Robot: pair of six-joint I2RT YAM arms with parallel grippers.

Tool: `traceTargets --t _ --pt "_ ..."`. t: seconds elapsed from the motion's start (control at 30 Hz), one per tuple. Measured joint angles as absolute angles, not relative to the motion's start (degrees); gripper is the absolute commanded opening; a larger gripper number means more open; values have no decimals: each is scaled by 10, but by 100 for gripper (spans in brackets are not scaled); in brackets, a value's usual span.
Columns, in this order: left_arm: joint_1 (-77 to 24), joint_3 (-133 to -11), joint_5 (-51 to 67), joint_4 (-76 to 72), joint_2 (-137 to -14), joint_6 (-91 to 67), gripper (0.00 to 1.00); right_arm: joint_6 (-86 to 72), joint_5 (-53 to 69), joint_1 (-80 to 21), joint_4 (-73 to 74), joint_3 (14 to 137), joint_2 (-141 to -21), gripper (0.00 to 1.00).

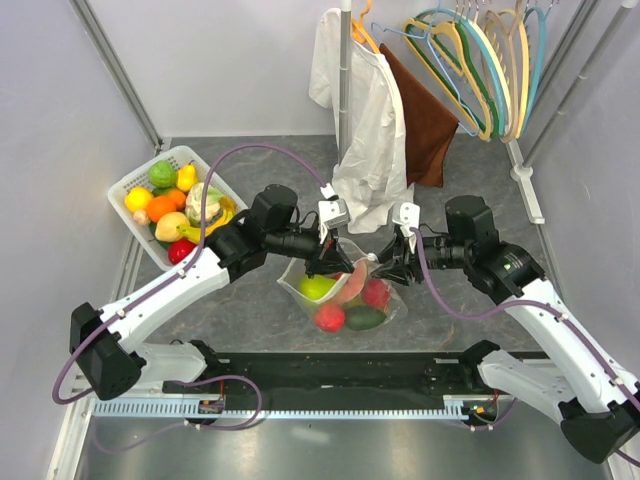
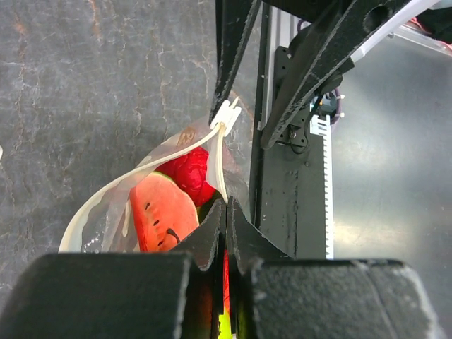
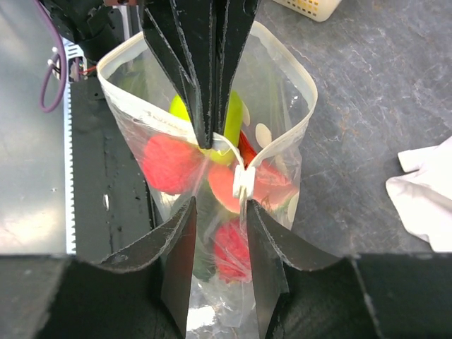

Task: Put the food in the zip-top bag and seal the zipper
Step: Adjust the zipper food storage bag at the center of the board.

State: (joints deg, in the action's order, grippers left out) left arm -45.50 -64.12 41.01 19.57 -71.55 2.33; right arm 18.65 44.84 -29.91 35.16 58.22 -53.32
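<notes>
**In the bag (image 1: 292, 283): food in, zipper not yet shut**

Inside the bag lie 5 pieces of food (image 1: 329, 318), a green apple (image 1: 316, 287) and a watermelon slice (image 2: 159, 212) among them. More fruit (image 1: 160, 207) sits in a basket (image 1: 143, 169) left of the bag, so loading may not be finished. The zipper (image 2: 220, 159) gapes beyond the slider (image 3: 245, 185); sealing is left. The left claw (image 2: 226, 210) is clamped on the bag's rim at the track. The right claw (image 3: 220, 206) stands part open astride the mouth, 1 finger (image 3: 265, 240) at the slider, not visibly pinching it.
</notes>
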Motion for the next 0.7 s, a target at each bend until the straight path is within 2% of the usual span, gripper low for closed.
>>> traceTargets --t 0.07,0.1,0.2,0.47,0.53,0.57,0.67,0.7 --pt "-455 -641 414 196 -715 23 2 193 442 -302 348 580 -533 43" --pt "-455 -641 417 196 -715 23 2 197 438 -302 348 579 -533 36" --pt "-455 -641 423 196 -715 23 2 215 427 -303 348 572 -524 23" --pt "-458 -637 439 192 -715 23 2 213 416 -303 335 560 -503 29" --pt "-458 -637 440 192 -715 23 2 208 417 -303 333 560 -512 27" --pt "-459 -637 441 192 -715 23 2 206 418 -303 333 560 -516 24" --pt "-459 -637 441 192 -715 23 2 202 420 -303 332 560 -526 2" --pt "-459 -637 441 191 -715 23 2 199 420 -303 331 560 -528 0"
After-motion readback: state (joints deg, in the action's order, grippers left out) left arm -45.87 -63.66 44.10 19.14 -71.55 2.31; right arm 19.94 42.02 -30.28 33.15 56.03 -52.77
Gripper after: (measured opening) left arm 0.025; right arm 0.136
